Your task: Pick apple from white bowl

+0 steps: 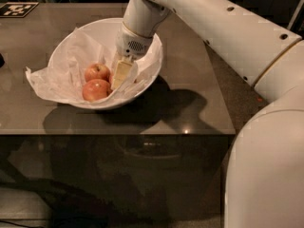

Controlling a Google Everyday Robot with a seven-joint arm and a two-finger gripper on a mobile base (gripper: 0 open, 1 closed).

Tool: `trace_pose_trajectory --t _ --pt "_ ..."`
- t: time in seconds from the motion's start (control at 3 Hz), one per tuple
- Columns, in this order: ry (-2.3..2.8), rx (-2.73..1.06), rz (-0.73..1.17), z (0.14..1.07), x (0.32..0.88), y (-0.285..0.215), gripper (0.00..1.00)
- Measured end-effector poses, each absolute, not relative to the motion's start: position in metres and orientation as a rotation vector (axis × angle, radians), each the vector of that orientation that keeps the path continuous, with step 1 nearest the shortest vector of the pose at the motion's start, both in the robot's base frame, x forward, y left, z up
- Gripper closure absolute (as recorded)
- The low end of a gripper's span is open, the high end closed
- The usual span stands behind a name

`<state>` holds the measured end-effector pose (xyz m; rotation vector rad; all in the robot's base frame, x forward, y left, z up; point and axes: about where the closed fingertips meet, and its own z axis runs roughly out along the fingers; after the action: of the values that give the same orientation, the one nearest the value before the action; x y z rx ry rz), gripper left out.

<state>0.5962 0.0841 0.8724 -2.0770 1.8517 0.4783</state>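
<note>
Cream claw (119, 81) inside white bowl (155, 61), red-orange apples (97, 72) beside it, grey-brown table (192, 87)

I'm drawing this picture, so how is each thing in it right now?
white bowl: upright on the table, lined with crumpled paper.
back apple: resting in the bowl, not lifted.
front apple: resting in the bowl, next to the back apple.
gripper: down inside the bowl, right beside both apples; whether it holds anything is hidden.

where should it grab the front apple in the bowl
Take the front apple across its round middle, from above: its top is bare, while the other apple sits close behind and crumpled paper rises on its left. The gripper is in the bowl, just to its right.
</note>
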Motion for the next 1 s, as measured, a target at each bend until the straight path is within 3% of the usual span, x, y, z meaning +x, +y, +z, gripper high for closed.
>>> trace_pose_trajectory --t 0.33,1.0 --pt "1.852 -2.076 0.479 0.873 0.596 0.084 1.00" --pt "1.987 -1.843 0.544 0.901 0.601 0.041 1.00"
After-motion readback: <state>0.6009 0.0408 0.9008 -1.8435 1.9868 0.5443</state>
